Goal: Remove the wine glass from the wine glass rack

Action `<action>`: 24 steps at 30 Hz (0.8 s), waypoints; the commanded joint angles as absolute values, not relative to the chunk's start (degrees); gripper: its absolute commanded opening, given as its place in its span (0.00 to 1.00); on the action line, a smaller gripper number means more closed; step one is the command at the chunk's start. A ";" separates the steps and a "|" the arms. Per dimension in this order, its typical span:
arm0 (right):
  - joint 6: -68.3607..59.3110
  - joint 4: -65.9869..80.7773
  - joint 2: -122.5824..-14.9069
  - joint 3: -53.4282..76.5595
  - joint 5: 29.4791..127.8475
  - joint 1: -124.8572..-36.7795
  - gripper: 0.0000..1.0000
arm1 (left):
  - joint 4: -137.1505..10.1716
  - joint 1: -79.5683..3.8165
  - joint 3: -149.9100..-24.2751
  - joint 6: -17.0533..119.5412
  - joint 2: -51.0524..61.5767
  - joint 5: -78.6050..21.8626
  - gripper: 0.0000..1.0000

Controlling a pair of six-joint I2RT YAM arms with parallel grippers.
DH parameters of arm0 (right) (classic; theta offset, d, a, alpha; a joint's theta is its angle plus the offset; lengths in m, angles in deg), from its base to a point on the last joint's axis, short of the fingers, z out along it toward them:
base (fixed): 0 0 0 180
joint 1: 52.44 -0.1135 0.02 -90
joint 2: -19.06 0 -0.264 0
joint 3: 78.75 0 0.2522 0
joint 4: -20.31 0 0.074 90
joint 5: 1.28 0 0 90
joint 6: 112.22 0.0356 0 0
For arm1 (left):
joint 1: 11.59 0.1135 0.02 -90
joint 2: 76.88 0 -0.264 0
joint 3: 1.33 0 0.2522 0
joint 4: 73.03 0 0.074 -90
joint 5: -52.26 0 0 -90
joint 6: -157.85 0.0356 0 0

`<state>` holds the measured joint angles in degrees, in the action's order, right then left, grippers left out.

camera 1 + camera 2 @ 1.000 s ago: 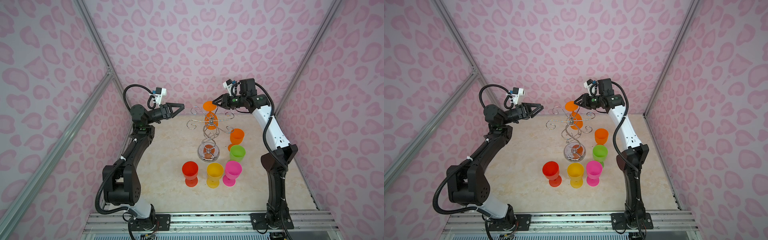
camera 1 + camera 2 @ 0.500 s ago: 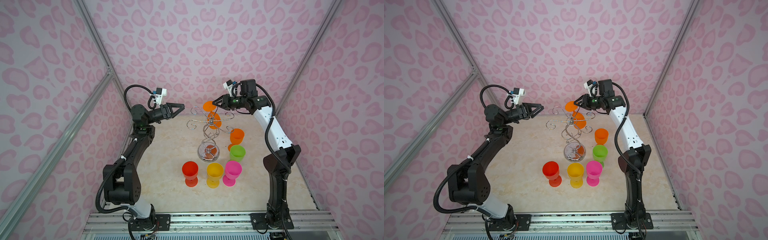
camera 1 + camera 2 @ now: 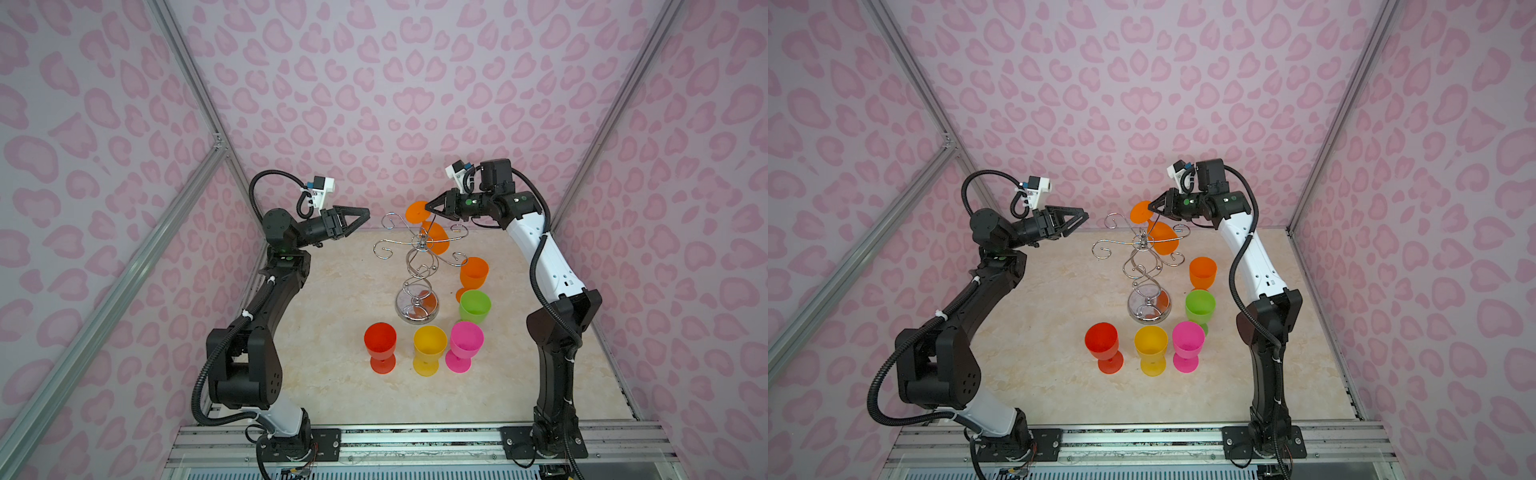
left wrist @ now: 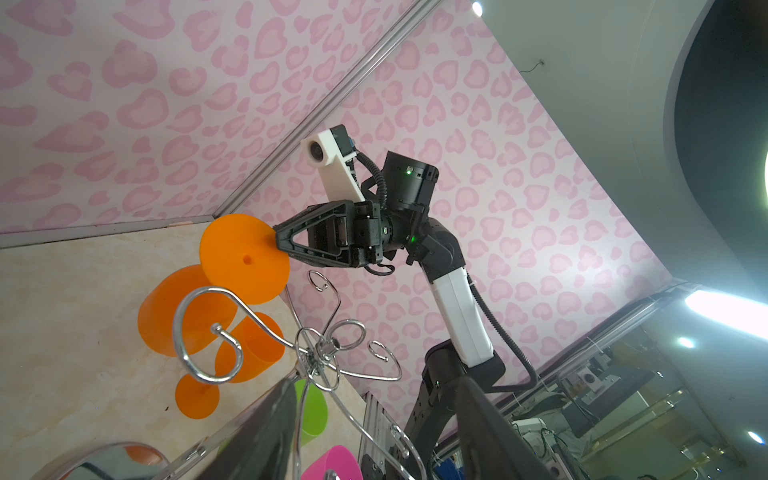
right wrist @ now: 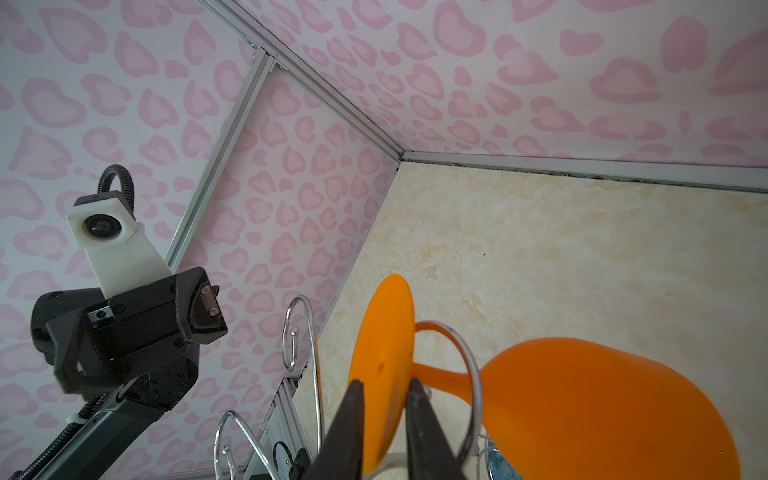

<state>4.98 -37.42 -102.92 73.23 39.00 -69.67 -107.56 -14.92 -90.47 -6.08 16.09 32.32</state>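
Note:
An orange wine glass (image 3: 436,237) (image 3: 1165,239) hangs upside down from a back hook of the chrome wine glass rack (image 3: 419,266) (image 3: 1144,270). Its round foot (image 5: 384,332) points up and leftward. My right gripper (image 3: 429,211) (image 3: 1152,210) (image 5: 386,384) reaches in from the right, shut on the edge of that foot, one finger on each face. In the left wrist view the same grip (image 4: 277,242) shows on the foot's rim. My left gripper (image 3: 365,214) (image 3: 1084,216) (image 4: 374,386) hovers open and empty, level with the rack's top, to its left.
Several plastic goblets stand on the marble floor around the rack's base: orange (image 3: 473,272), green (image 3: 475,305), pink (image 3: 465,340), yellow (image 3: 429,345), red (image 3: 380,340). Pink patterned walls close in behind and at both sides.
My right gripper's fingers have closed onto the glass's foot. The left arm has stayed still.

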 commanded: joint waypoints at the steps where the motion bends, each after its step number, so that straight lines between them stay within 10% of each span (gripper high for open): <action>1: 3.88 -37.64 -103.55 72.91 38.98 -69.75 0.15 | -108.66 -14.92 -90.34 -5.19 16.50 32.24 0.63; 24: 6.49 -34.17 -102.40 70.51 39.36 -69.25 0.00 | -108.66 -14.93 -90.13 -5.33 16.92 32.61 0.62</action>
<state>5.26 -36.39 -102.72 71.67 39.11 -69.49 -107.41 -14.94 -90.31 -6.08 16.63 32.34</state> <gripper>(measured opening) 0.049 0.623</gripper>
